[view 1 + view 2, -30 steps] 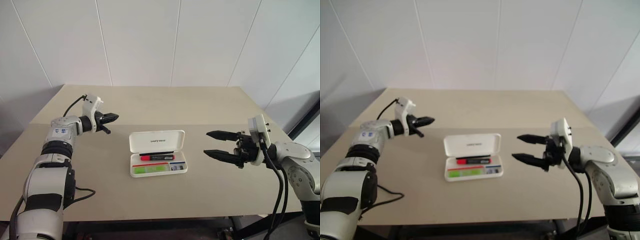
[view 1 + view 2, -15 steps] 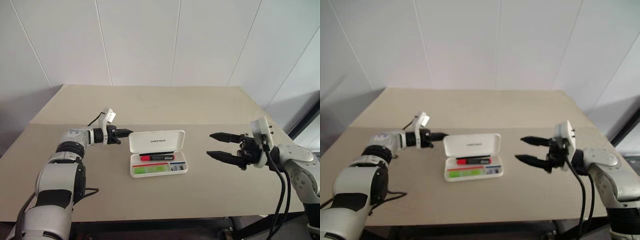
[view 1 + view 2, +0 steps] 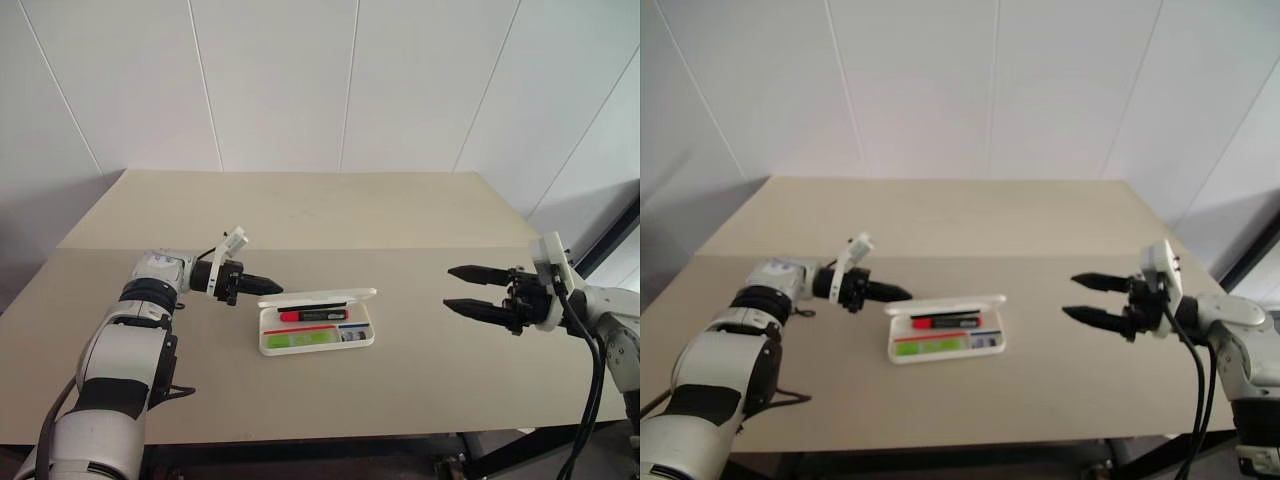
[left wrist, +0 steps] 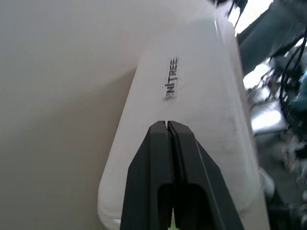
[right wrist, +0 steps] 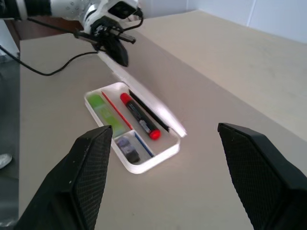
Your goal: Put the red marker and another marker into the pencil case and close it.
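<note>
Black left gripper (image 3: 268, 288), fingers together, presses the pencil case (image 3: 317, 336) lid.

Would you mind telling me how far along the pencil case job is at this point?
Done: the red marker and the green highlighter both lie inside the pencil case. In hand: the shut left gripper is at the lid, which stands partly lowered, not yet flat on the base. Left: bringing the lid fully down. The right gripper hangs open, well to the side.
</note>
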